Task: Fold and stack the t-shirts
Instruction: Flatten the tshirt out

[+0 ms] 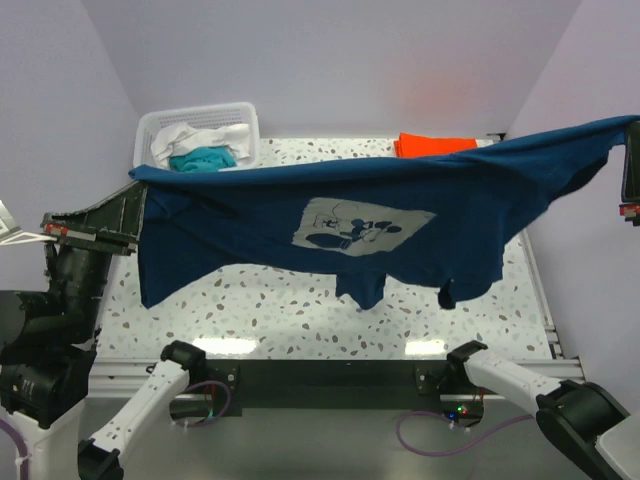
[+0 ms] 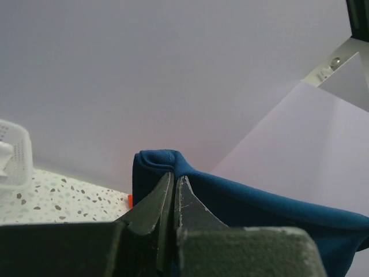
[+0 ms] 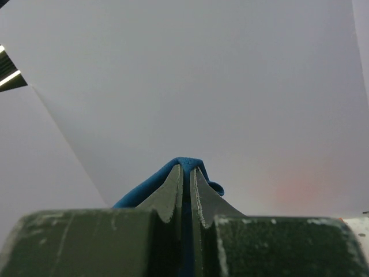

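The dark navy t-shirt [image 1: 330, 205], with a pale printed patch on it, hangs stretched in the air across the table between both arms. My left gripper [image 1: 138, 196] is shut on its left corner; the left wrist view shows cloth [image 2: 259, 205] pinched between the shut fingers [image 2: 193, 210]. My right gripper [image 1: 630, 150] is shut on its right corner at the frame's right edge; blue cloth [image 3: 187, 164] pokes out above the fingertips [image 3: 173, 193]. The orange t-shirt [image 1: 432, 145] lies folded at the back right. The teal t-shirt [image 1: 203, 158] and the white t-shirt [image 1: 190, 137] lie in the basket.
A white slatted basket [image 1: 245, 125] stands at the back left corner of the speckled table [image 1: 290, 310]. Pale walls close in the back and both sides. The table's metal front rail [image 1: 330, 345] runs between the arm bases.
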